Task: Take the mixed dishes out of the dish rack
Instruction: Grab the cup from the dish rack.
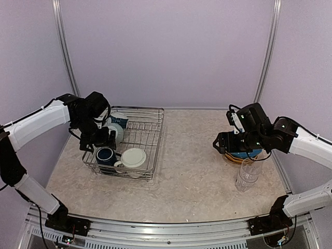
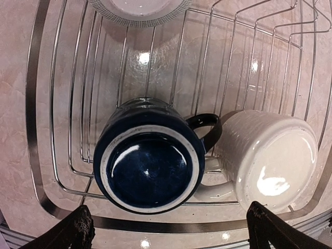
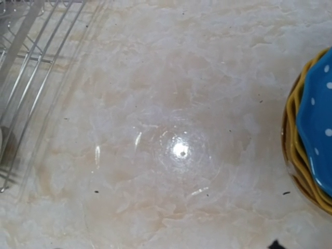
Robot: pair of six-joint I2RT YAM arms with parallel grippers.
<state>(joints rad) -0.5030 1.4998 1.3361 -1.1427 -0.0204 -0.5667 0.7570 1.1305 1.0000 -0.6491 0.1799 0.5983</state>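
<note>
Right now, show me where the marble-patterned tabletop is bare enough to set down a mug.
Free: the wide tabletop strip between the silver wire dish rack and the stack of yellow and blue dotted plates. Crowded: the right edge, plates beside clear drinking glasses.

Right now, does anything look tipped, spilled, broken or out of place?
Nothing stands out. The navy mug and cream mug sit side by side in the dish rack, the plates lie in one stack, and the clear glasses stand upright on the table. No spill or breakage shows.
</note>
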